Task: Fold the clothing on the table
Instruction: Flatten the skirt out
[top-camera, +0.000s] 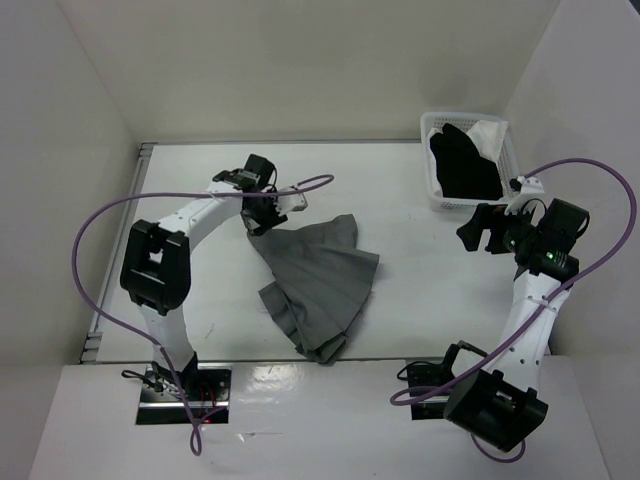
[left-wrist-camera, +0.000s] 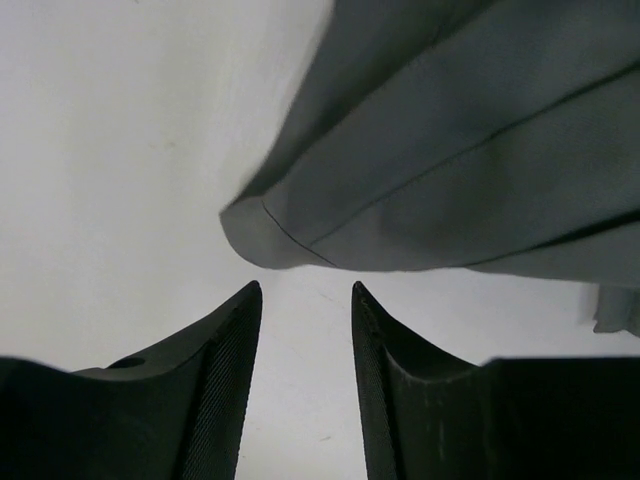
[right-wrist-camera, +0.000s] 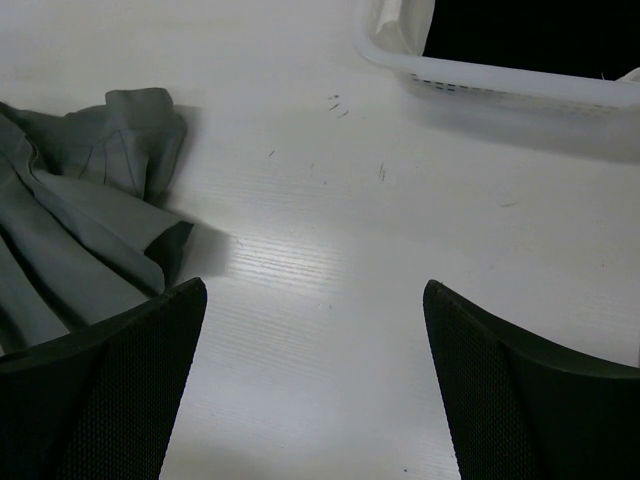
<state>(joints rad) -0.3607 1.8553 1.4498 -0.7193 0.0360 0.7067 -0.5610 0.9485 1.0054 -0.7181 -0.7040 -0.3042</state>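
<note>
With the grey skirt (top-camera: 322, 282) lying rumpled mid-table (top-camera: 425, 315), the left gripper (left-wrist-camera: 305, 290), jaws partly apart and empty, is hovering just short of its corner, apparently having just let go of it, while the right gripper (right-wrist-camera: 315, 285) is hanging wide open.

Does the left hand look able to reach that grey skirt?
Probably yes: the left hand sits just short of the skirt, only bare table between them, its fingers apart.

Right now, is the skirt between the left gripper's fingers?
No: the skirt's corner lies just beyond the left gripper, which is open with nothing inside it.
</note>
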